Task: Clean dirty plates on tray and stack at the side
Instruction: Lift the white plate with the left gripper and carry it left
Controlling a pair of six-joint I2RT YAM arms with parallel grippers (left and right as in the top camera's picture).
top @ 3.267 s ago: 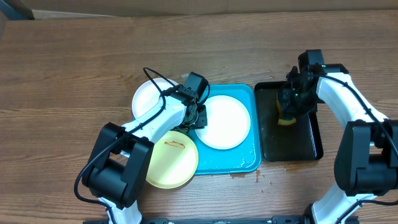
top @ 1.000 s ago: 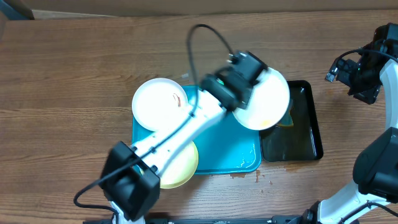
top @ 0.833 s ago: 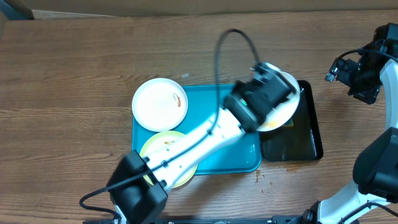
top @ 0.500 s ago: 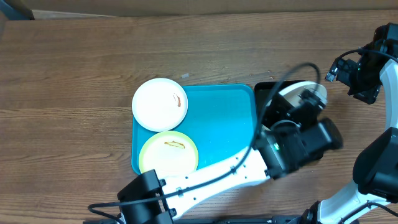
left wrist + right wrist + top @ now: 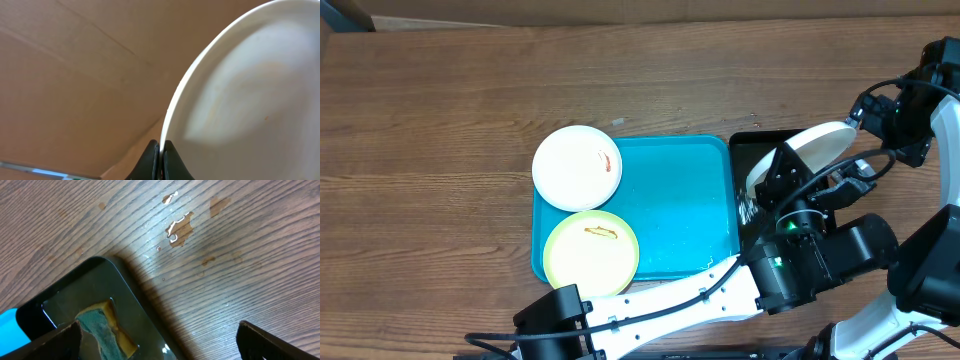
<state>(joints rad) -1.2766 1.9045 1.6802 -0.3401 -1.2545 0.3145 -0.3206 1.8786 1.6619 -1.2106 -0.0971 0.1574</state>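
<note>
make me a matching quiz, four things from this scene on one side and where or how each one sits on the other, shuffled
Things
1 white round plate with a red streak
2 pale yellow-green round plate
3 plain white round plate
4 yellow-green sponge

Places, as seen from overhead
A lying in the narrow black tray
B pinched at its rim by the left gripper, tilted
C flat, overhanging the turquoise plastic tray at its upper-left corner
D flat, at that tray's lower-left corner

Pairs: 1-C, 2-D, 3-B, 4-A
</note>
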